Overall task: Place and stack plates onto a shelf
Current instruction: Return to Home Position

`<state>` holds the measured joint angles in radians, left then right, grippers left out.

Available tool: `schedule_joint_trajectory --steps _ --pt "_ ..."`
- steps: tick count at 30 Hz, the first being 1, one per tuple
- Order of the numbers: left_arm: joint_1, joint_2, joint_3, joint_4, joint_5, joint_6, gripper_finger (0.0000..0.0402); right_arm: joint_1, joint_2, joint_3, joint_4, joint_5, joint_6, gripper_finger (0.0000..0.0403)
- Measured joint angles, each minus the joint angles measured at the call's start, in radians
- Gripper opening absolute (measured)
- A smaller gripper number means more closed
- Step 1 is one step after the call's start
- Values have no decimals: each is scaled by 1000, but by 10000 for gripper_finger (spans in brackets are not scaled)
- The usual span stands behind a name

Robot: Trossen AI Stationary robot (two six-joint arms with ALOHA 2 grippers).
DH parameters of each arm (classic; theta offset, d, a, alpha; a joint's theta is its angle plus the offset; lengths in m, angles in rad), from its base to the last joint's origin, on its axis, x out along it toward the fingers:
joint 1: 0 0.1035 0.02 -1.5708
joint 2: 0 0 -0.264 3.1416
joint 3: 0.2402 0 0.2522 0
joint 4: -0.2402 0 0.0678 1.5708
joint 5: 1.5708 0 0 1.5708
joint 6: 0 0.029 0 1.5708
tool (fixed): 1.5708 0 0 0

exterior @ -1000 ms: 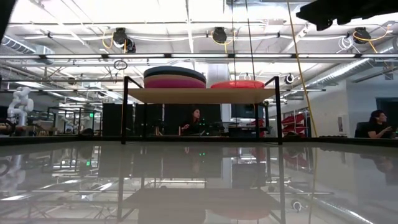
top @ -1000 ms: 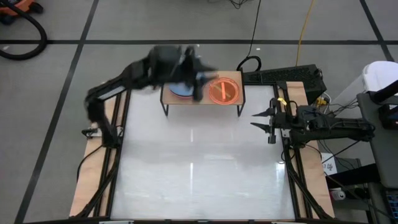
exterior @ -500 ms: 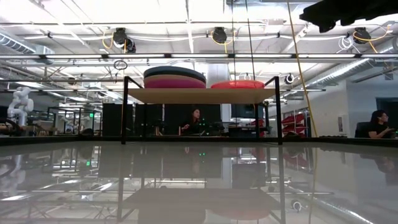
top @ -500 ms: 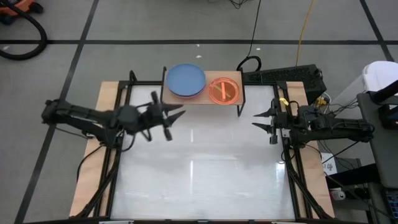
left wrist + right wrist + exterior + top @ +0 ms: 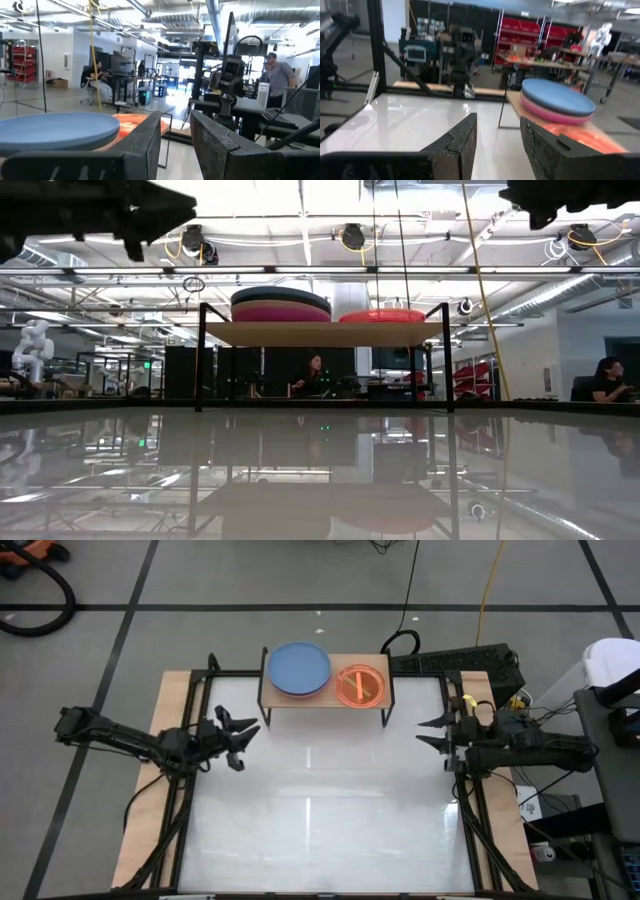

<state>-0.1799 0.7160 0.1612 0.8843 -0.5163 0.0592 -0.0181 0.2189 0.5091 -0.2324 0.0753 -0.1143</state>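
The shelf (image 5: 325, 698) stands at the table's far edge on thin black legs. On its left half lies a stack of large plates, with the blue plate (image 5: 298, 669) on top. The low view shows that stack (image 5: 280, 304) with a magenta plate below. On the right half lie the orange plates (image 5: 360, 685), also in the low view (image 5: 383, 315). My left gripper (image 5: 244, 736) hangs open over the table's left side, pointing toward the shelf. My right gripper (image 5: 420, 732) hangs open at the table's right edge. The left wrist view shows the blue plate (image 5: 55, 129), the right wrist view shows it too (image 5: 557, 97).
The white table (image 5: 320, 820) spreads wide in front of the shelf. Black frame rails (image 5: 190, 790) run along both sides. Cables and a dark box (image 5: 455, 662) lie beyond the far right corner. People sit in the room behind (image 5: 605, 380).
My left gripper has drawn back from over the blue plate on the shelf, swinging toward the table's left edge and somewhat nearer. The blue plate stays on top of the stack. My right gripper has shifted slightly toward the right edge.
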Motion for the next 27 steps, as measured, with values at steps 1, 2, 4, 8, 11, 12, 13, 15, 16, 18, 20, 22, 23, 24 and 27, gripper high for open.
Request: schedule_joint_trajectory --steps 1,2,4,8,11,12,13,15,16,18,20,22,23,24,27 --pt "0 -15 -17 7 0 9 111 0 -15 0 1 0 -2 132" --pt "0 -27 -34 9 0 12 111 0 -27 0 2 0 -6 132" --pt "0 -47 -58 9 0 11 111 0 -48 0 3 0 -22 132" --pt "0 -58 -74 8 0 8 111 0 -62 -24 12 3 -50 132" --pt "0 -58 -74 0 0 25 111 0 -61 -69 53 13 -67 132" --pt "0 -57 -74 -1 0 24 111 0 -62 -89 73 27 -65 132" --pt "0 -56 -74 -1 0 22 111 0 -62 -110 103 30 -54 132" --pt "0 -56 -74 -2 0 17 111 0 -62 -162 167 30 -37 132" --pt "0 -56 -74 -2 0 17 111 0 -62 -190 195 29 -30 132" --pt "0 -56 -74 -3 0 16 111 0 -61 -252 269 29 -30 132" --pt "0 -56 -74 -4 0 16 111 0 -62 -322 340 28 -25 132" --pt "0 -56 -74 -4 0 16 111 0 -61 -399 410 29 -4 132" --pt "0 -56 -74 -4 0 16 111 0 -62 -440 440 29 -2 132" --pt "0 -56 -74 -4 0 15 111 0 -61 -473 440 29 -2 132" --pt "0 -55 -74 -7 0 14 111 0 -60 -477 290 28 -7 132"
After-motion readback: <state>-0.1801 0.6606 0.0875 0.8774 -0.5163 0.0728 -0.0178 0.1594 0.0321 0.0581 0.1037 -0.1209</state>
